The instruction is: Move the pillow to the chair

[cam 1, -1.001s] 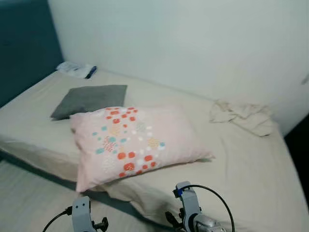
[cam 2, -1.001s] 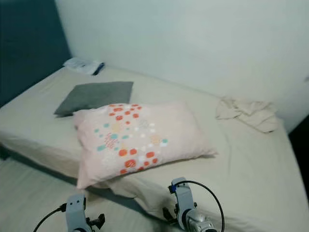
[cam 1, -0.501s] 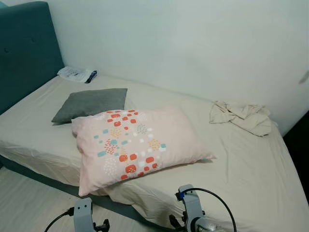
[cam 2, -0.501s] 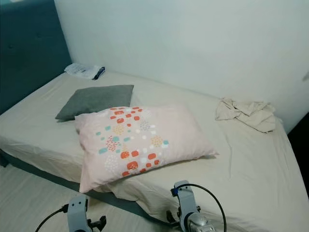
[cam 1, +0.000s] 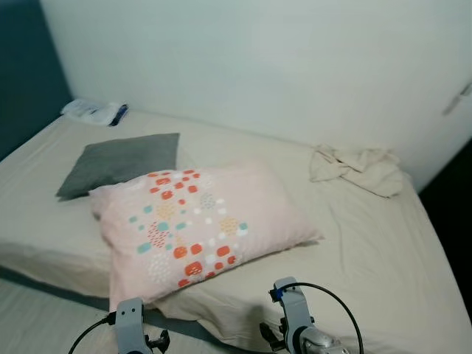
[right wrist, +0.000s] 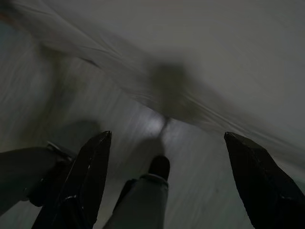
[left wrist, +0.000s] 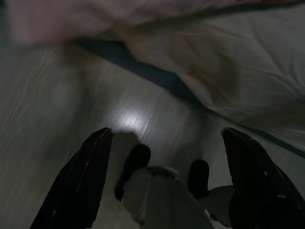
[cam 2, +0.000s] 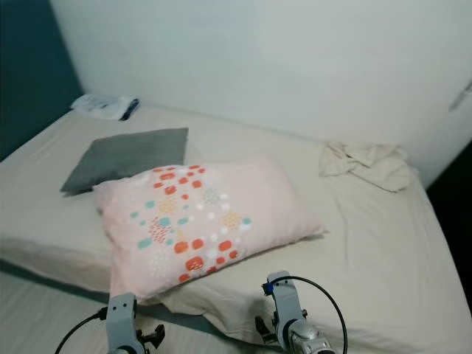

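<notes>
While both arms hang low at the bed's near edge, the left gripper and right gripper point at the floor with fingers spread wide, holding nothing. Beyond them the pink dotted pillow lies on the mattress, untouched. Farther back sit a grey cushion and crumpled cloth.

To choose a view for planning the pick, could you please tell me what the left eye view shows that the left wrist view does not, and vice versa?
Left eye view: the bed top, with the whole pink dotted pillow, a grey cushion beyond it and a crumpled cloth near the wall. Left wrist view: the left gripper, jaws wide apart, hanging over the floor. Both: the bed's near edge with its draped sheet. The right gripper hangs idle, jaws apart.
</notes>
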You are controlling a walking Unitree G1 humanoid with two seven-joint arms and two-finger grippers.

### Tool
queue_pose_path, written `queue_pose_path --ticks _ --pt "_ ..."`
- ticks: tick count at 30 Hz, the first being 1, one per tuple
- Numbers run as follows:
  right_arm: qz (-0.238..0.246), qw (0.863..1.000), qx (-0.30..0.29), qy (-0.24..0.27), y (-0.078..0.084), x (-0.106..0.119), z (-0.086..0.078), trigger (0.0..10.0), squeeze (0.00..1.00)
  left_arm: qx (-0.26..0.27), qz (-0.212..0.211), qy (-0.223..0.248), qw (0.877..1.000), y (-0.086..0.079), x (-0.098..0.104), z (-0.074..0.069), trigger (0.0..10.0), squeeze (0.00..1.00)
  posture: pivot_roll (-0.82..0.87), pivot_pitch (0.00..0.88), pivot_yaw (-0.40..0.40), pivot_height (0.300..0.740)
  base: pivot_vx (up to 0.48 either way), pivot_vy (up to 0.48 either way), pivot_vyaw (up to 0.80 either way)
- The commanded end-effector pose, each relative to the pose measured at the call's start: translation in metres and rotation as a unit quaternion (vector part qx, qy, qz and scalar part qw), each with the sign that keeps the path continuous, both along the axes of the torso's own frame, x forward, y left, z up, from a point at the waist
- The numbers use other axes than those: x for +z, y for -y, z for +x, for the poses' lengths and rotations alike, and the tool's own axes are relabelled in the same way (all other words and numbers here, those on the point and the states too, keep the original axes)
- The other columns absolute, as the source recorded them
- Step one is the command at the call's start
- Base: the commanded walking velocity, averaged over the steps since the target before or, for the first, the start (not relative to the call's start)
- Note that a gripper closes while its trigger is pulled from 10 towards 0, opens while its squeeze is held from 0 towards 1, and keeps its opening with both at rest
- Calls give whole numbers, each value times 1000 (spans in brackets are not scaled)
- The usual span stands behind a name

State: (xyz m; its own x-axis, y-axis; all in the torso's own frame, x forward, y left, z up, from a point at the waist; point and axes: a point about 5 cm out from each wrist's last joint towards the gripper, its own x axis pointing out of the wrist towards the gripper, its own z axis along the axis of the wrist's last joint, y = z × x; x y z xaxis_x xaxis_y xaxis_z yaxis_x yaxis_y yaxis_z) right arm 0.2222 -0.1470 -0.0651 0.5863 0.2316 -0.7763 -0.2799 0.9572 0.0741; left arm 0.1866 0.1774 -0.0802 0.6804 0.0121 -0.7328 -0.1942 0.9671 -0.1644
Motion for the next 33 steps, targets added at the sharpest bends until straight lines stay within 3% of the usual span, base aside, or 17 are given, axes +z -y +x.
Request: queue_pose_path --ticks 1,8,21,26,33 --pt "-5 1000 1 -8 3 -2 -3 10000 0 -12 1 -7 1000 4 -3 -5 10000 0 24 25 -108 738 0 0 0" --pt "-9 1000 3 -6 4 -1 -2 10000 0 -22 6 -5 1000 6 -2 -2 10000 0 22 6 -110 738 0 0 0" --pt "-12 1000 28 1 0 0 -1 10000 0 -17 -7 1 1000 7 0 1 10000 0 23 4 -111 738 313 0 0" --pt "-4 1000 24 3 -1 0 -1 10000 0 -20 -5 2 1000 6 0 2 10000 0 26 9 -108 738 352 0 773" --pt "-14 1000 14 -7 -1 -3 -4 10000 0 -4 -9 2 1000 3 0 0 10000 0 22 19 -99 738 97 0 0"
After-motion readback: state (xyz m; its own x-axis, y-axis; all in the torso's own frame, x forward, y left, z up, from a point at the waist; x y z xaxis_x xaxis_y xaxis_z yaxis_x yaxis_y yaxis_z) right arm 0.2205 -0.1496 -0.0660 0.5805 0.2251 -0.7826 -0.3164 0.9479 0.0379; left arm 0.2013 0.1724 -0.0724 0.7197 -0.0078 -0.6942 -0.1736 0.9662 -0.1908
